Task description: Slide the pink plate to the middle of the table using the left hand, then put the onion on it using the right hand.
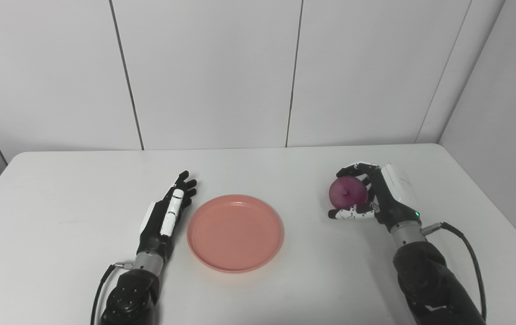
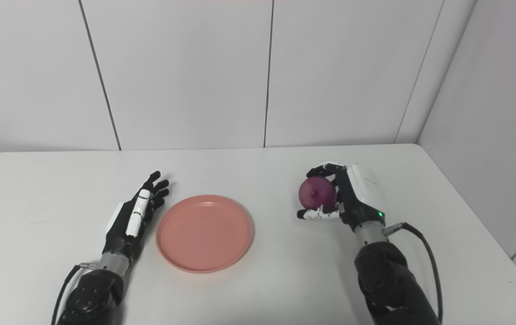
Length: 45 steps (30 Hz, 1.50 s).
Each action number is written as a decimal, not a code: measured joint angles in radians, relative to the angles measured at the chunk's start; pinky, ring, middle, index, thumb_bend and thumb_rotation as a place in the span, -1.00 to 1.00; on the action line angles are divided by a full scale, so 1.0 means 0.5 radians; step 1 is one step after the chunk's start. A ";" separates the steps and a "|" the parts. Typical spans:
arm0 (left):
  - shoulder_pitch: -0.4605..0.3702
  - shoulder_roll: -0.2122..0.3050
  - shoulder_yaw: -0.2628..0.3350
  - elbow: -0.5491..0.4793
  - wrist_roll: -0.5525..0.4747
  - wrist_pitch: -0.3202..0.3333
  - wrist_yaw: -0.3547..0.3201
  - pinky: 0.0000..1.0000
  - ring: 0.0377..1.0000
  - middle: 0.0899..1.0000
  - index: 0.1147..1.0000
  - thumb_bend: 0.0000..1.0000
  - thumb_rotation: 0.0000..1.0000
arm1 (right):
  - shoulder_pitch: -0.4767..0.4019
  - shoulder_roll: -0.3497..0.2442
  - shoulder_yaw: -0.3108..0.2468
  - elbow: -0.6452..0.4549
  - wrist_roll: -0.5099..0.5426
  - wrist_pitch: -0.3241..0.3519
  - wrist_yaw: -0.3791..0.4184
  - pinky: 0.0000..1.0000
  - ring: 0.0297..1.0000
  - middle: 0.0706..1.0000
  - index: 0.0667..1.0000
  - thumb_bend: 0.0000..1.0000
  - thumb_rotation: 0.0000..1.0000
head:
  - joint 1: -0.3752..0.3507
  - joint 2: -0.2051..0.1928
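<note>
1. The pink plate (image 1: 235, 233) sits flat near the middle of the white table (image 1: 59, 189). Judging from that spot, the sliding step looks done, and the plate is empty, ready to take the onion.
2. The left hand (image 1: 169, 211) lies just left of the plate, edge-on to its rim. Its fingers are straight, slightly apart, and hold nothing. I cannot tell whether it touches the rim. A flat hand at the side suits pushing rather than gripping.
3. The onion (image 1: 348, 192) is well to the right of the plate, clamped in the right hand (image 1: 368, 194), fingers round the far side and thumb along the near side.
4. Whether the onion is lifted off the table I cannot tell. It probably needs carrying left and lowering onto the plate.
</note>
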 measured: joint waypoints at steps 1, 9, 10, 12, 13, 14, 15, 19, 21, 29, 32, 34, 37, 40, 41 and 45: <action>0.000 -0.004 0.000 0.000 0.010 0.000 0.007 0.87 0.80 0.80 0.81 0.14 1.00 | 0.005 0.006 0.007 -0.029 0.012 0.000 0.009 -0.59 -0.24 -0.07 -0.09 0.03 -1.00 | 0.000 0.000; 0.000 -0.015 -0.016 0.003 0.054 -0.005 0.056 0.84 0.79 0.78 0.80 0.12 1.00 | 0.011 0.065 0.102 -0.145 0.067 -0.022 0.128 -0.48 -0.29 -0.11 -0.01 0.02 -1.00 | 0.043 -0.006; 0.000 -0.015 -0.018 0.003 0.054 -0.005 0.059 0.84 0.79 0.78 0.80 0.12 1.00 | 0.013 0.070 0.115 -0.162 0.066 -0.022 0.135 -0.47 -0.26 -0.08 -0.05 0.02 -1.00 | 0.052 -0.006; 0.000 -0.016 -0.019 0.004 0.055 -0.005 0.064 0.84 0.79 0.78 0.80 0.13 1.00 | 0.013 0.084 0.134 -0.188 0.066 -0.023 0.156 -0.54 -0.24 -0.07 -0.08 0.03 -1.00 | 0.061 -0.012; 0.000 -0.016 -0.020 0.004 0.055 -0.005 0.064 0.83 0.79 0.79 0.81 0.13 1.00 | 0.013 0.092 0.143 -0.195 0.066 -0.022 0.167 -0.57 -0.25 -0.06 -0.09 0.03 -1.00 | 0.061 -0.012; 0.000 -0.016 -0.020 0.004 0.055 -0.004 0.066 0.83 0.79 0.79 0.81 0.13 1.00 | 0.013 0.103 0.154 -0.201 0.067 -0.022 0.179 -0.60 -0.25 -0.07 -0.09 0.03 -1.00 | 0.061 -0.012; 0.000 -0.016 -0.021 0.003 0.055 -0.003 0.068 0.83 0.80 0.79 0.81 0.13 1.00 | 0.013 0.119 0.164 -0.206 0.069 -0.022 0.191 -0.66 -0.48 -0.12 -0.09 0.04 -1.00 | 0.061 -0.012; 0.000 -0.017 -0.024 0.003 0.056 -0.002 0.071 0.85 0.81 0.79 0.81 0.13 1.00 | 0.005 0.193 0.222 -0.208 0.065 -0.022 0.225 -0.54 -0.40 -0.16 -0.07 0.04 -1.00 | 0.071 -0.018; 0.000 -0.017 -0.026 0.003 0.056 -0.003 0.071 0.85 0.81 0.80 0.81 0.14 1.00 | -0.010 0.221 0.255 -0.203 0.052 -0.023 0.243 -0.54 -0.40 -0.20 -0.05 0.04 -1.00 | 0.071 -0.018; 0.002 -0.017 -0.045 -0.010 0.061 0.006 0.090 0.88 0.82 0.81 0.81 0.14 1.00 | -0.111 0.284 0.368 0.006 0.026 -0.098 0.254 -0.52 -0.38 -0.25 -0.01 0.03 -1.00 | 0.083 -0.018; 0.003 -0.018 -0.046 -0.009 0.059 0.006 0.092 0.88 0.83 0.81 0.81 0.14 1.00 | -0.141 0.321 0.408 0.070 0.015 -0.104 0.253 -0.64 -0.52 -0.15 -0.09 0.05 -1.00 | 0.083 -0.018; 0.003 -0.020 -0.048 -0.009 0.055 0.005 0.091 0.88 0.83 0.82 0.82 0.14 1.00 | -0.149 0.344 0.437 0.089 -0.018 -0.106 0.251 -0.62 -0.49 -0.13 -0.10 0.05 -1.00 | 0.089 -0.018; 0.003 -0.021 -0.047 -0.010 0.053 0.005 0.091 0.88 0.84 0.82 0.82 0.13 1.00 | -0.170 0.376 0.470 0.158 -0.050 -0.107 0.248 -0.55 -0.40 -0.24 -0.03 0.04 -1.00 | 0.089 -0.015; 0.007 -0.021 -0.047 -0.021 0.052 0.010 0.091 0.88 0.84 0.82 0.82 0.13 1.00 | -0.181 0.398 0.498 0.214 -0.065 -0.108 0.243 -0.55 -0.42 -0.15 -0.08 0.05 -1.00 | 0.095 -0.015; 0.010 -0.022 -0.047 -0.027 0.052 0.015 0.091 0.87 0.83 0.82 0.82 0.13 1.00 | -0.190 0.409 0.510 0.243 -0.079 -0.111 0.233 -0.54 -0.42 -0.14 -0.09 0.05 -1.00 | 0.095 -0.015; 0.011 -0.028 -0.048 -0.029 0.052 0.017 0.091 0.86 0.84 0.82 0.82 0.13 1.00 | -0.228 0.429 0.554 0.352 -0.102 -0.141 0.215 -0.46 -0.34 -0.22 -0.03 0.04 -1.00 | 0.095 -0.015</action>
